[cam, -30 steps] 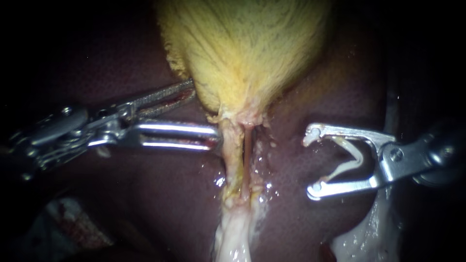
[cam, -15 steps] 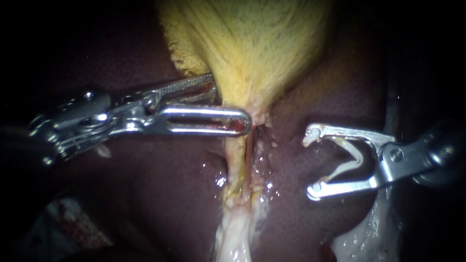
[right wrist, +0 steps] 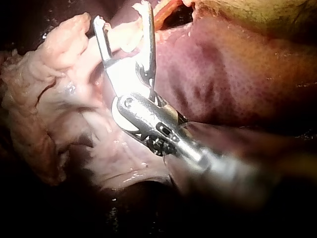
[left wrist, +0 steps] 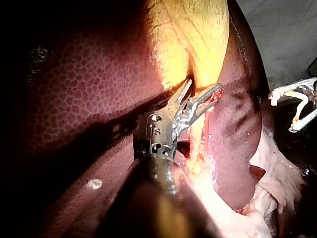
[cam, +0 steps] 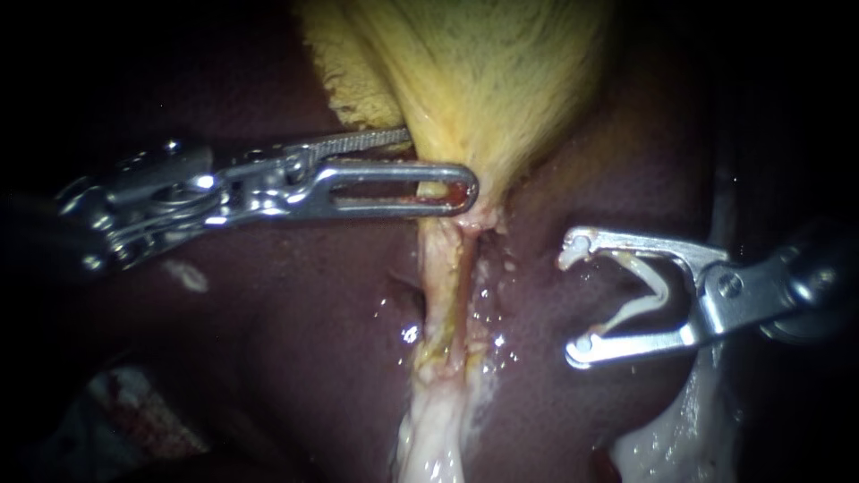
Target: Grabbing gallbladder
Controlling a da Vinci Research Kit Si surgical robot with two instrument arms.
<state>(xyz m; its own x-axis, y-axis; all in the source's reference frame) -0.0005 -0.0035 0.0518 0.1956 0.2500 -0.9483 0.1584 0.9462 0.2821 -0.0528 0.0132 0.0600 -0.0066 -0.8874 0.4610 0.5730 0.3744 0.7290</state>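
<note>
Against the dark liver (cam: pixel 268 358), the gallbladder (cam: pixel 483 80) has its narrow end between my left instrument's (cam: pixel 438 161) spread jaws, so closing this low risks pinching the tube (cam: pixel 443 268) just under the gallbladder, while my right instrument (cam: pixel 575 298), off to the gallbladder's side, grips a clip (cam: pixel 649 286) in wide jaws.

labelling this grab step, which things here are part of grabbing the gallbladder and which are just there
In the job: left instrument, gallbladder.
Just there: right instrument, the clip it holds, liver, tubes.
</note>
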